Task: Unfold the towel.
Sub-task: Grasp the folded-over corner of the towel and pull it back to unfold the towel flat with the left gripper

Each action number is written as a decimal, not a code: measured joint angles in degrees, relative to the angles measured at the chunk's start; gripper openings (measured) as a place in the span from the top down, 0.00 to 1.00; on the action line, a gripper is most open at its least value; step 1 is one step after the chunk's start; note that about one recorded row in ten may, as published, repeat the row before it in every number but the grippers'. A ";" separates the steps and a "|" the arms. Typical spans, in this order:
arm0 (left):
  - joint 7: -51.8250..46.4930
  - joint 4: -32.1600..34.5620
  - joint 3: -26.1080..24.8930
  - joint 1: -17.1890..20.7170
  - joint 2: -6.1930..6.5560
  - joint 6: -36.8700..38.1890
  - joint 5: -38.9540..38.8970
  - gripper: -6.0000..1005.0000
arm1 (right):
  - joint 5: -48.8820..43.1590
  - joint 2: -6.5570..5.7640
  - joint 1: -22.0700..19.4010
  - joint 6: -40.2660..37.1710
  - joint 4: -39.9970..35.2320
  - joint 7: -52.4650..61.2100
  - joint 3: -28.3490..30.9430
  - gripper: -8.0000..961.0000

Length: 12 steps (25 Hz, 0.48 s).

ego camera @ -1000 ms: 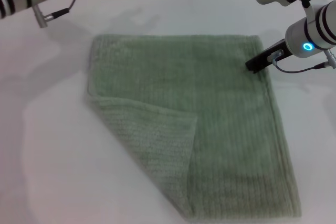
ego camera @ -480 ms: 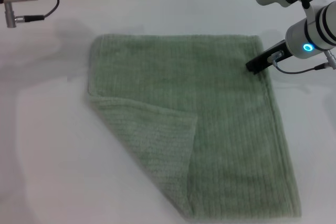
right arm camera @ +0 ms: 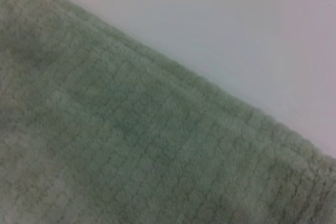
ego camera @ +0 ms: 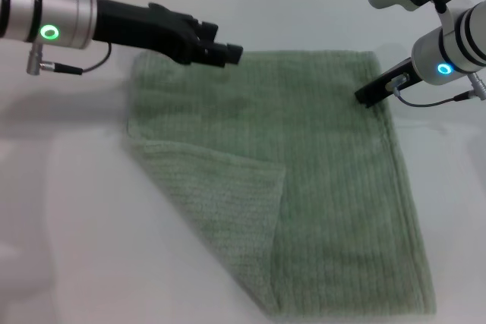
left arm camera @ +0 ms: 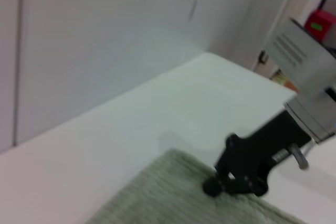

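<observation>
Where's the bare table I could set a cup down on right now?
Bare table lies left of the towel, beside its folded-over corner. A narrower strip runs along its right edge. The far edge is crowded: left gripper over it, right gripper at the far right corner.

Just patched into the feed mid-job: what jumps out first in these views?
The sage-green towel fills the middle of the white table, with its near-left corner folded over onto itself as a paler triangular flap. The left gripper reaches in over the towel's far edge, and the right gripper sits at the towel's far right edge.
</observation>
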 joint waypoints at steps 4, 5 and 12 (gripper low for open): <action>0.71 -0.24 -0.02 -0.14 -0.84 1.40 1.21 0.33 | 0.00 0.02 0.04 0.09 0.03 -0.01 0.04 0.99; 0.73 -0.34 -0.01 -0.18 -0.97 1.80 1.24 0.33 | -0.02 0.02 0.05 0.09 0.04 -0.01 0.04 0.99; 0.23 -0.13 0.66 -0.69 -2.85 3.53 4.36 0.33 | -0.29 0.05 0.14 0.02 0.03 -0.01 -0.03 0.99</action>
